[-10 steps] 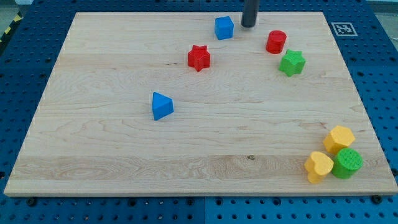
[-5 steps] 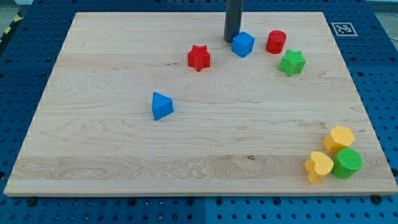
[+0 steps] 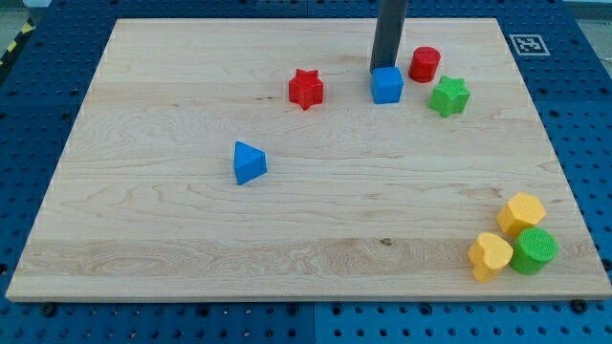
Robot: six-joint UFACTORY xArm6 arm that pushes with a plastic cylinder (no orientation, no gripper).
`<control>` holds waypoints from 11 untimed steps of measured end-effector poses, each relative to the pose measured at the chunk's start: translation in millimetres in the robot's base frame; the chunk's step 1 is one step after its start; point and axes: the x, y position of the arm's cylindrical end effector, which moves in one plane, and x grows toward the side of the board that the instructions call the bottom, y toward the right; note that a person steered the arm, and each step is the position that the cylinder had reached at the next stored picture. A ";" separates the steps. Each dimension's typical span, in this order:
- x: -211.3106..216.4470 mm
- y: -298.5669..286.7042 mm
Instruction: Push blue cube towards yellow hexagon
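Observation:
The blue cube [image 3: 386, 85] sits on the wooden board [image 3: 172, 96] near the view's top, right of centre. My tip [image 3: 384, 68] touches the cube's top edge, just above it. The yellow hexagon [image 3: 522, 213] lies far off at the view's bottom right, close to the board's right edge. The dark rod rises out of the view's top.
A red cylinder [image 3: 425, 64] and a green star [image 3: 448, 96] stand just right of the blue cube. A red star [image 3: 306, 89] is to its left. A blue triangle [image 3: 249, 162] lies left of centre. A yellow heart [image 3: 490, 255] and a green cylinder [image 3: 533, 250] sit below the hexagon.
My tip moved from right of the blue cube round to its upper side. The cube slid right and down, towards the red cylinder and green star.

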 end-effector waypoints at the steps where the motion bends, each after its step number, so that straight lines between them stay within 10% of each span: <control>1: 0.0 0.0; 4: 105.7 0.1; 11: 183.8 40.2</control>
